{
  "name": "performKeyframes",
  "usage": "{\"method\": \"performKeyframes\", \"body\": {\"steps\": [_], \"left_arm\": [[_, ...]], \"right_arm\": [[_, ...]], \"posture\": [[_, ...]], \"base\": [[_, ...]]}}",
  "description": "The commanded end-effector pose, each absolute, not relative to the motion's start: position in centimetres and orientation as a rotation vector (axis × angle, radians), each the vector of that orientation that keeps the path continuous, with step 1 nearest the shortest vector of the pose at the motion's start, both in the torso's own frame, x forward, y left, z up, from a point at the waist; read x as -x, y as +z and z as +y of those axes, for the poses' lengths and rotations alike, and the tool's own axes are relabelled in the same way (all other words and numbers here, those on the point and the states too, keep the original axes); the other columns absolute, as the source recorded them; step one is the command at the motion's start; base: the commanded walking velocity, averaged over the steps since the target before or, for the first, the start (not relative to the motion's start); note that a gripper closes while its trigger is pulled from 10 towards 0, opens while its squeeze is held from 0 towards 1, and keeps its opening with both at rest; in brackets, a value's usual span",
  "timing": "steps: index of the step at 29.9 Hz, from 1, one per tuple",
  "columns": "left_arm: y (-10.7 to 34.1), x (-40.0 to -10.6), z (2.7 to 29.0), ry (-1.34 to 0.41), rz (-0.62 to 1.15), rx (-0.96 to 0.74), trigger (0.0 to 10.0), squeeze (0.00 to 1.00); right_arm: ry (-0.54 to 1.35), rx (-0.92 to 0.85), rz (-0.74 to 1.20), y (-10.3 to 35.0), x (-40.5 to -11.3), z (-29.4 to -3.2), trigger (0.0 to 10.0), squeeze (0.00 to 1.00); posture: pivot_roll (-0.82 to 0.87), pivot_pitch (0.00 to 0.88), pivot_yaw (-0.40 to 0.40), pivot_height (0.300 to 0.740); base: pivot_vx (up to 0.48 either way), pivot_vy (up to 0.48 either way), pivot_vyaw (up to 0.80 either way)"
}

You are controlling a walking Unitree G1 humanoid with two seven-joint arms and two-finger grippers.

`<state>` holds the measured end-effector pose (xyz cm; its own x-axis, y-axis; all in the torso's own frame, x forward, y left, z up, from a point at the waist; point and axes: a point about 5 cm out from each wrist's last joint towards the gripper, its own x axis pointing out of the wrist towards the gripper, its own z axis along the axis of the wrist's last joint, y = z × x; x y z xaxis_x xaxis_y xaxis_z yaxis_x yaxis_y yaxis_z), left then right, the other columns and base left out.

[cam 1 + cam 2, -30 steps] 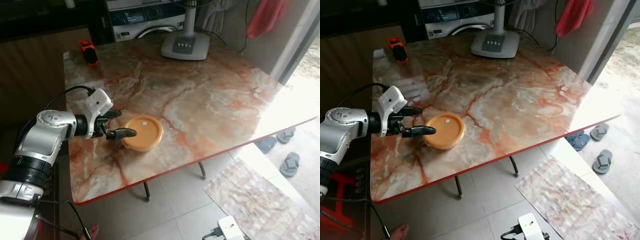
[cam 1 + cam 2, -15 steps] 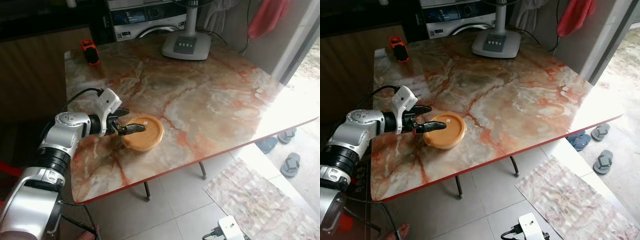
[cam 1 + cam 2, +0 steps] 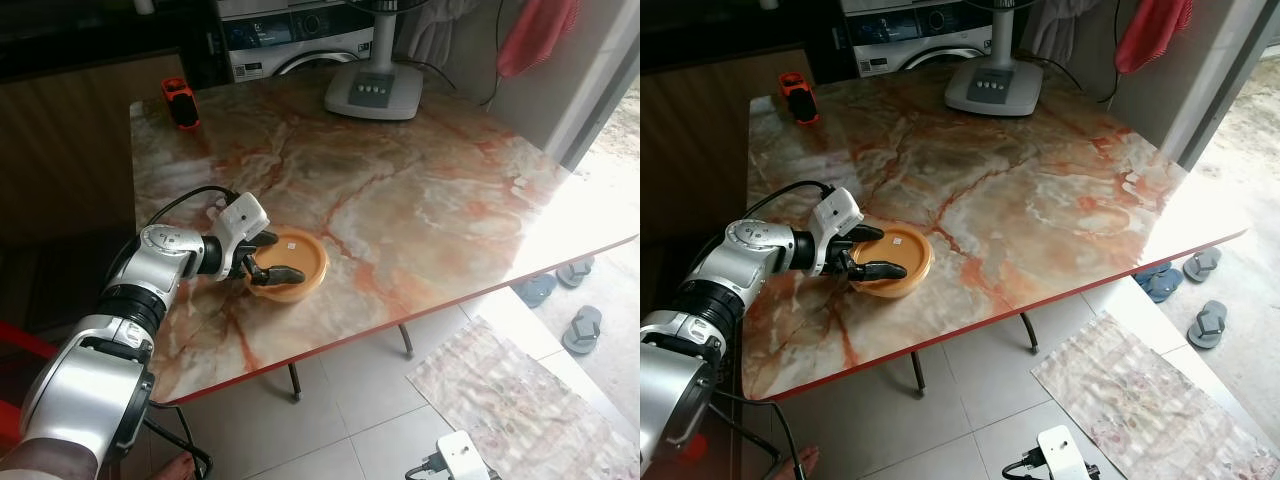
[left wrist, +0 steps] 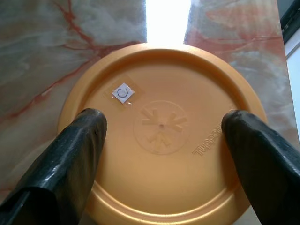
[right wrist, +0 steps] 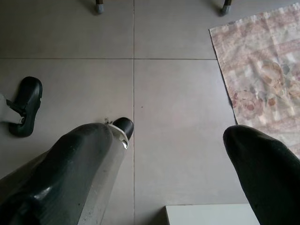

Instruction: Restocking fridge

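Fan top and red cloth [image 3: 537,35] cut by top edge; orange lid partly hidden behind left tool's fingers [image 4: 70,164].

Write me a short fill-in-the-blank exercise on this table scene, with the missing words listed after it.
1. The left gripper has its fingers spread over the round ______ container.
2. The container rests on the ______-patterned table.
3. At the table's far edge stands the white base of a ______.
4. The right gripper hangs above the ______.

Missing words: orange; marble; fan; floor

one orange container [image 3: 290,268], four sandals [image 3: 581,328]
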<state>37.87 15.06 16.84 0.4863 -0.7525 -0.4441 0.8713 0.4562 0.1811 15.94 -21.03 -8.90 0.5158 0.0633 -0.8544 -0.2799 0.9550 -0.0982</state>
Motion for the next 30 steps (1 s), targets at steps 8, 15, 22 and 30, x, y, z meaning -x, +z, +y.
{"method": "performKeyframes", "body": {"steps": [8, 15, 22, 30], "left_arm": [[15.5, -37.2, 15.3, -1.105, 0.407, -0.476, 10.0, 0.0], [15.1, -36.6, 16.9, -1.139, 0.458, -0.492, 10.0, 0.0], [15.2, -35.8, 19.9, -1.145, 0.52, -0.556, 10.0, 0.0], [16.1, -34.9, 21.3, -1.233, 0.543, -0.624, 10.0, 0.0]], "right_arm": [[0.204, 0.232, 1.024, -9.1, -15.4, -21.2, 10.0, 0.0], [0.206, 0.232, 1.027, -9.1, -15.3, -21.2, 10.0, 0.0], [0.211, 0.233, 1.028, -9.1, -15.2, -21.3, 10.0, 0.0], [0.215, 0.235, 1.029, -9.1, -15.2, -21.3, 10.0, 0.0]], "posture": [[-0.01, 0.06, 0.017, 0.74], [0.0, 0.058, 0.016, 0.74], [0.0, 0.065, 0.01, 0.74], [0.01, 0.069, 0.009, 0.74]], "base": [[0.0, 0.0, 0.0], [0.0, 0.0, 0.0], [0.0, 0.0, 0.0], [0.0, 0.0, 0.0]]}}
